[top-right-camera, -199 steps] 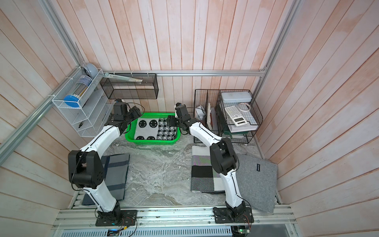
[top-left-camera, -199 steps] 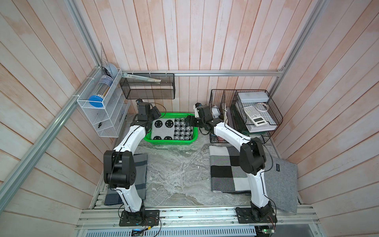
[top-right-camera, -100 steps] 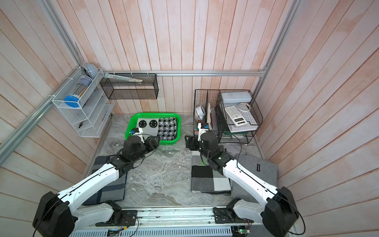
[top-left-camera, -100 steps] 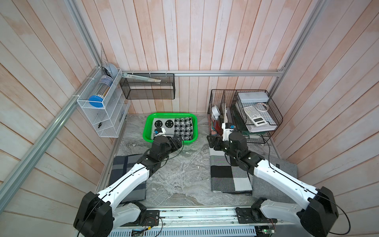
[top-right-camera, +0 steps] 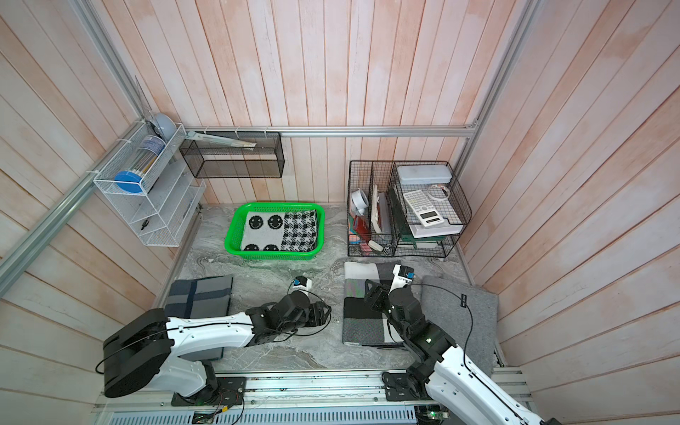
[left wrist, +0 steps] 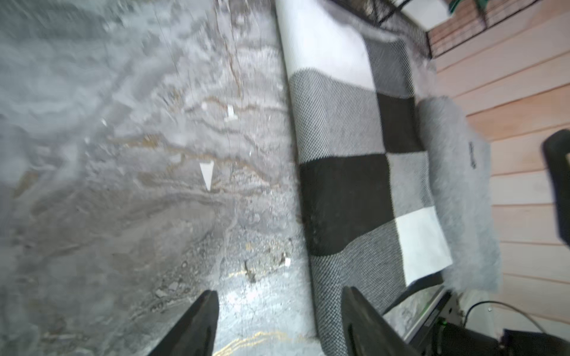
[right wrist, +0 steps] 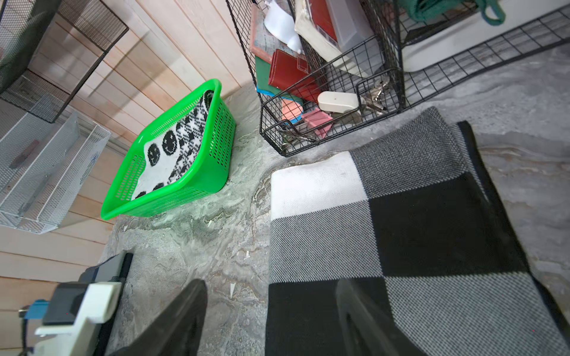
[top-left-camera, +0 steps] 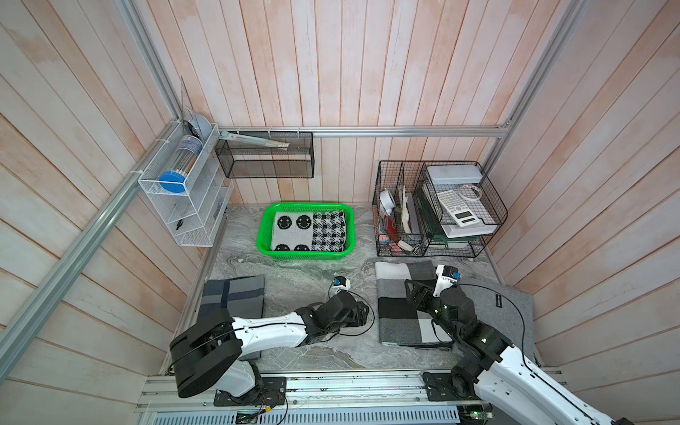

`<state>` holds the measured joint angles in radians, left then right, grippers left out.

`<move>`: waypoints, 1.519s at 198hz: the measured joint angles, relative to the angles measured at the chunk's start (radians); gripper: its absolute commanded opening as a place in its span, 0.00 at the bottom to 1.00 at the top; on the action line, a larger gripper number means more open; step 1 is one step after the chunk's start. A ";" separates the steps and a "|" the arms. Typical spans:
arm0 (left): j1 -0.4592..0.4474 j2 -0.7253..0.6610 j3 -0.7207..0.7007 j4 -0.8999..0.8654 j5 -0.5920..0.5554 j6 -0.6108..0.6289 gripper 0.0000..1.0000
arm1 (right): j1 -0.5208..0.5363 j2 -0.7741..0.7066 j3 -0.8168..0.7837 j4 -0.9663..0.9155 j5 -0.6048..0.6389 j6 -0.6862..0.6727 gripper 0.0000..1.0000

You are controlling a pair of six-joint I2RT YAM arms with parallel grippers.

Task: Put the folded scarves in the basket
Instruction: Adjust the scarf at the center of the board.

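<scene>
The green basket (top-left-camera: 262,235) (top-right-camera: 229,235) (right wrist: 216,145) stands at the back of the table. A folded black-and-white scarf (top-left-camera: 309,232) with smiley faces and houndstooth lies flat inside it, touched by neither gripper. A second folded scarf (top-left-camera: 395,312) (top-right-camera: 358,320) (left wrist: 345,185) (right wrist: 401,222), checked grey, black and white, lies front right. My left gripper (top-left-camera: 364,312) (left wrist: 279,292) is open at its left edge, one finger over the table and one over the cloth. My right gripper (top-left-camera: 410,289) (right wrist: 270,283) hovers open above the same scarf, holding nothing.
A dark plaid folded cloth (top-left-camera: 235,294) lies front left, partly under the left arm. A grey felt cloth (top-left-camera: 504,312) lies at the far right. A black wire organiser (top-left-camera: 434,209) stands back right. A black mesh shelf (top-left-camera: 265,158) and a white wire rack (top-left-camera: 180,195) hang on the walls.
Both arms have drawn back from the basket to the front of the table, leaving the smiley scarf inside. The left gripper's fingers have come somewhat closer together.
</scene>
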<state>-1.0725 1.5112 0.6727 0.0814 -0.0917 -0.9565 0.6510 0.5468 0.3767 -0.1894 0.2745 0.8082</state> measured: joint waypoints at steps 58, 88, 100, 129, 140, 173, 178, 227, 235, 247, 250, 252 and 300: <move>-0.080 0.145 0.096 0.064 0.039 -0.029 0.55 | 0.000 -0.042 -0.031 -0.053 0.014 0.035 0.72; -0.086 0.197 0.115 0.072 0.061 -0.036 0.51 | 0.000 -0.064 -0.044 -0.068 0.014 0.041 0.72; -0.086 0.216 0.127 0.072 0.066 -0.035 0.48 | 0.000 -0.073 -0.048 -0.074 0.014 0.047 0.72; -0.085 0.239 0.141 0.077 0.082 -0.042 0.42 | 0.000 -0.092 -0.059 -0.081 0.015 0.061 0.72; -0.085 0.245 0.141 0.084 0.090 -0.042 0.38 | 0.000 -0.095 -0.065 -0.081 0.015 0.064 0.72; -0.085 0.280 0.154 0.096 0.115 -0.038 0.18 | 0.000 -0.093 -0.071 -0.092 0.015 0.074 0.72; -0.085 0.284 0.157 0.097 0.117 -0.037 0.11 | 0.000 -0.092 -0.071 -0.092 0.015 0.075 0.72; -0.063 0.241 0.118 0.095 0.109 -0.032 0.00 | 0.000 -0.052 -0.075 -0.079 -0.003 0.081 0.72; -0.042 0.199 0.082 0.088 0.104 -0.031 0.00 | 0.000 -0.038 -0.076 -0.068 -0.011 0.080 0.72; 0.009 0.118 0.021 0.061 0.097 -0.028 0.00 | 0.000 -0.009 -0.076 -0.048 -0.024 0.077 0.72; 0.034 0.090 0.002 0.050 0.095 -0.024 0.00 | 0.000 0.001 -0.076 -0.041 -0.027 0.075 0.72; 0.042 0.080 -0.005 0.043 0.095 -0.023 0.00 | 0.000 0.008 -0.076 -0.037 -0.029 0.074 0.72; 0.465 -0.321 -0.171 -0.215 0.010 0.054 1.00 | 0.000 0.242 -0.065 0.063 -0.092 0.020 0.72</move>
<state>-0.6075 1.1900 0.5014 -0.1337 -0.0818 -0.9024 0.6510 0.7891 0.3115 -0.1261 0.1829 0.8280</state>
